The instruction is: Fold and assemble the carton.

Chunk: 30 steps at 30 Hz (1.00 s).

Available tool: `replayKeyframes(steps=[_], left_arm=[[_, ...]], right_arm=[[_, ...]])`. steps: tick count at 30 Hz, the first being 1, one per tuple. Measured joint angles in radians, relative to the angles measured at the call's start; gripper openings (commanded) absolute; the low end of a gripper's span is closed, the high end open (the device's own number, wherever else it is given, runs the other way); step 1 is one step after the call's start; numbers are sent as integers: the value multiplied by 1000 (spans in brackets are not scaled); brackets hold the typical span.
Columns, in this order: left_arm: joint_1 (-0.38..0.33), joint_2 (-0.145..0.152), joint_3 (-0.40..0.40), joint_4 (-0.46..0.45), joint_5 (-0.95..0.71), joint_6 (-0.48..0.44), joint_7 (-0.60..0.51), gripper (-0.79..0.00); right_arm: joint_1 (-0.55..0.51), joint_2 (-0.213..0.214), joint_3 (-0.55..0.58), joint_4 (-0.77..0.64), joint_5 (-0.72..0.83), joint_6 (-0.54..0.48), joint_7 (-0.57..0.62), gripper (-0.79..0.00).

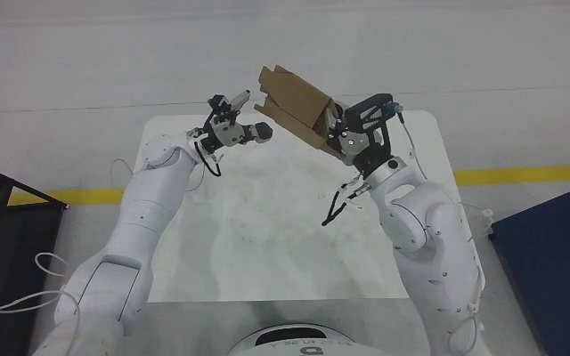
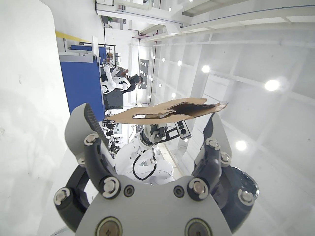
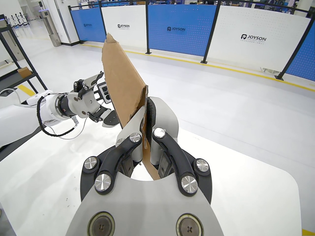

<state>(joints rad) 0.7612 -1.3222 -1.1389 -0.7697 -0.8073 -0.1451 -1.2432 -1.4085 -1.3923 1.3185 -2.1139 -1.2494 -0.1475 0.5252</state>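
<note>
Right end effector [image 3: 145, 115] pinches the right end of a flattened brown cardboard carton [image 1: 298, 105], held above the white tabletop's [image 1: 267, 240] far side. Left end effector [image 1: 252, 114], fingers spread, sits just left of it, not touching.

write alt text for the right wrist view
The right gripper is shut on one end of a mostly flat brown carton, holding it off the white table. The left gripper, open, is close beside the carton; whether it touches cannot be told.
</note>
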Motion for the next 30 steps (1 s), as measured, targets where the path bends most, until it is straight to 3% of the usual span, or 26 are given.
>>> replayKeyframes(steps=[4,12,16,19,24,30], left_arm=[[-10,-3,4,10,-8,-21,-50,0],[-34,-1,-2,-7,9,-124,-188,0],[-38,5,-20,-18,-6,-165,-258,0],[-29,11,-37,-52,-23,-147,-288,0],[-14,24,-65,-73,-19,-143,-289,-200],[-14,42,-116,-65,-10,-154,-278,-262]], right_arm=[[5,0,8,7,54,10,-1,-785],[21,3,118,61,484,-63,-17,-785],[27,9,131,92,540,-89,12,-785],[34,11,104,117,574,-104,37,-785],[56,13,71,167,655,-129,73,-785],[64,20,81,197,761,-160,93,-785]])
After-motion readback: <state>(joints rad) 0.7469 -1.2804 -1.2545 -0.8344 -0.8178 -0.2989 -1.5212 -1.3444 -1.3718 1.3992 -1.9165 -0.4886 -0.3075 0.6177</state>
